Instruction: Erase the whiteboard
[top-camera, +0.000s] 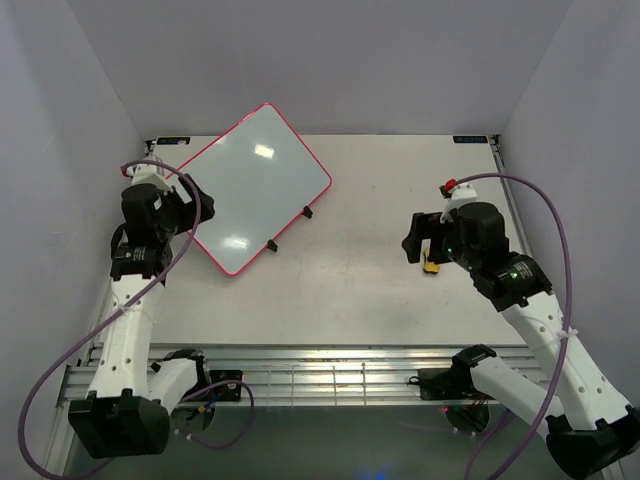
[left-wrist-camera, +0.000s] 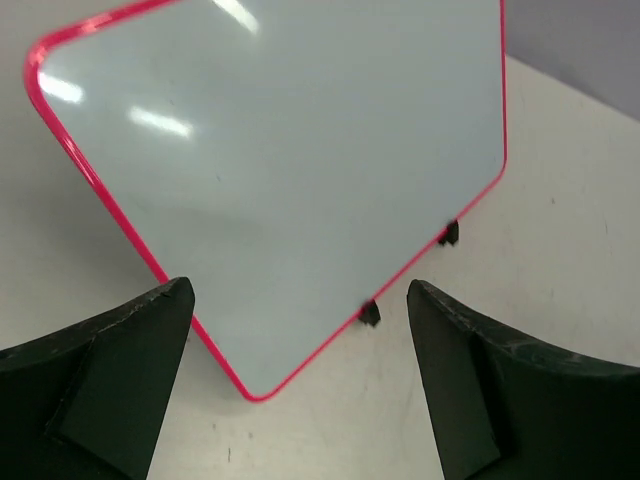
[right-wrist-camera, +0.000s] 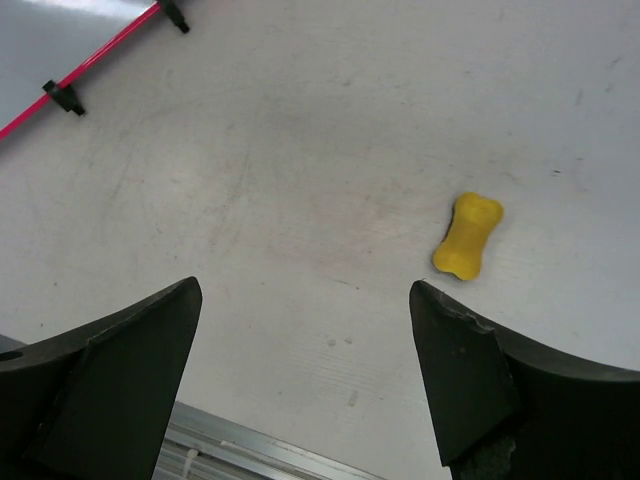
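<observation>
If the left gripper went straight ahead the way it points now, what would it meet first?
Most likely the whiteboard: its white face fills the gap between the open jaws of the left gripper, though depth is unclear.

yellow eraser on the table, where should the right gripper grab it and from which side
Pinch the yellow eraser at its narrow waist, coming straight down from above, one jaw on each long side. It lies flat on the table, bone-shaped with wider ends, so the middle should hold best. The right gripper stands open.
</observation>
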